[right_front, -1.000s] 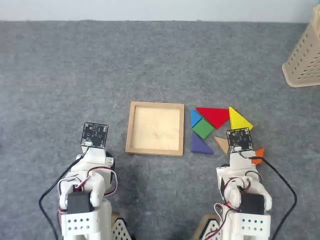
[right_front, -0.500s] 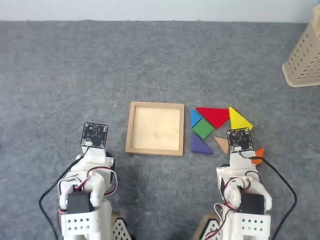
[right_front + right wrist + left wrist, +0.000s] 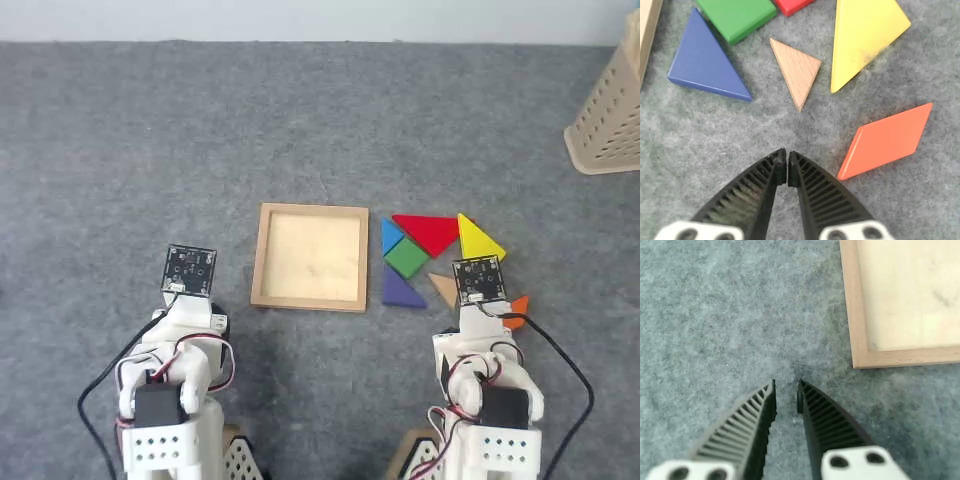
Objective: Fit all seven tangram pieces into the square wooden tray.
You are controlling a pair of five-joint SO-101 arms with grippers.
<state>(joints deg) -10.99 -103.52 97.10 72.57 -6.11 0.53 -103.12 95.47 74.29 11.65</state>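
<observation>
The square wooden tray (image 3: 310, 258) is seen bare. The seven tangram pieces (image 3: 406, 257) are laid flat just beside the tray, on the right arm's side. The left gripper (image 3: 787, 385) is held slightly parted, grasping nothing, near a tray corner. The right gripper (image 3: 787, 155) is pressed closed, empty, well apart from the tray.

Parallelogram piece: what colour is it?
The parallelogram piece is orange, seen best in the right wrist view.

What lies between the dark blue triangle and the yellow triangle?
The plain wooden triangle lies between the dark blue triangle and the yellow triangle, touching neither; the right wrist view shows it.
</observation>
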